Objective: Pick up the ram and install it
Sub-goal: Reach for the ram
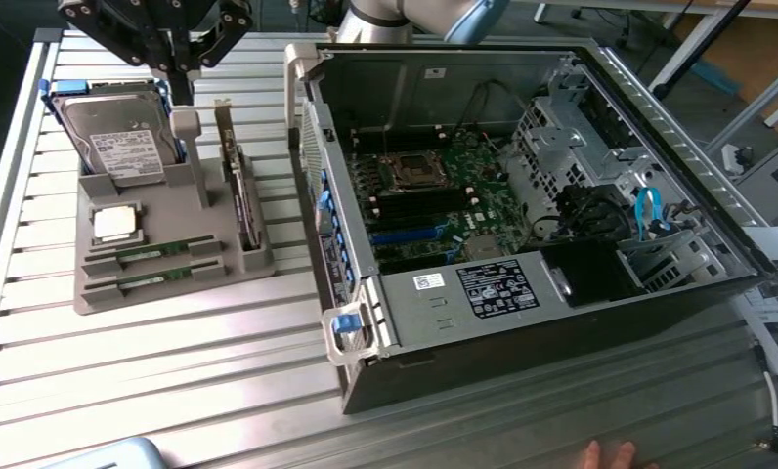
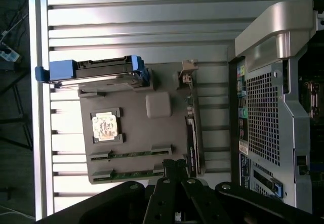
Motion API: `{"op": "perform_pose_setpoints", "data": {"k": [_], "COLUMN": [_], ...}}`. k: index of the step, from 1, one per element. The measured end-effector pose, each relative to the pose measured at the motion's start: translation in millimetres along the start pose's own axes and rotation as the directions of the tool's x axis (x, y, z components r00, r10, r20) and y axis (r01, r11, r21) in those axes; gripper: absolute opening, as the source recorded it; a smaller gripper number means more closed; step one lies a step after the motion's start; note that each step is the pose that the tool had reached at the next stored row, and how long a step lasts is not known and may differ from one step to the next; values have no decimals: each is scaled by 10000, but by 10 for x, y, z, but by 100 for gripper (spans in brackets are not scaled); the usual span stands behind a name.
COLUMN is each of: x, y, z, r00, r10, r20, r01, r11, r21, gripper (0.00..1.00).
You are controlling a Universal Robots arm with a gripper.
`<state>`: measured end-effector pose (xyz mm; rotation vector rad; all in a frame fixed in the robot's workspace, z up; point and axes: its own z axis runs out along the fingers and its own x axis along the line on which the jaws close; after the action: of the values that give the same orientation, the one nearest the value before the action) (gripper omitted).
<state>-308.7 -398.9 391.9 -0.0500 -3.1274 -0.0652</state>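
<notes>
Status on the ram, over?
Gripper shut, empty, above the holder. Both ram sticks seated in holder slots. Expansion card upright beside them; person's hand near case.

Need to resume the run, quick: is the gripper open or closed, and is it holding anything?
Gripper: fingers closed, holding nothing, up over the parts tray; both ram sticks sit in the tray.
</notes>
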Motion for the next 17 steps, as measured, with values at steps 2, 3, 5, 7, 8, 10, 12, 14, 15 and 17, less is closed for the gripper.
{"op": "perform_pose_setpoints", "data": {"k": [2,3,5,7,8,10,12,14,15,17], "x": [28,39,60,79,87,105,123,145,159,184], "y": [-1,-1,-2,-2,-3,-3,-4,-4,-5,-6], "z": [0,0,0,1,1,1,1,1,2,2], "r00": [10000,10000,10000,10000,10000,10000,10000,10000,10000,10000], "r10": [-3,-4,-6,-9,-10,-11,-13,-14,-16,-19], "r20": [0,0,-1,0,-1,-1,-1,-2,-1,-1], "r01": [3,4,6,9,10,11,13,14,16,19], "r11": [10000,10000,10000,10000,10000,10000,10000,10000,10000,10000], "r21": [0,0,0,0,0,0,0,1,0,1], "gripper": [11,11,11,11,11,11,11,11,11,11]}}
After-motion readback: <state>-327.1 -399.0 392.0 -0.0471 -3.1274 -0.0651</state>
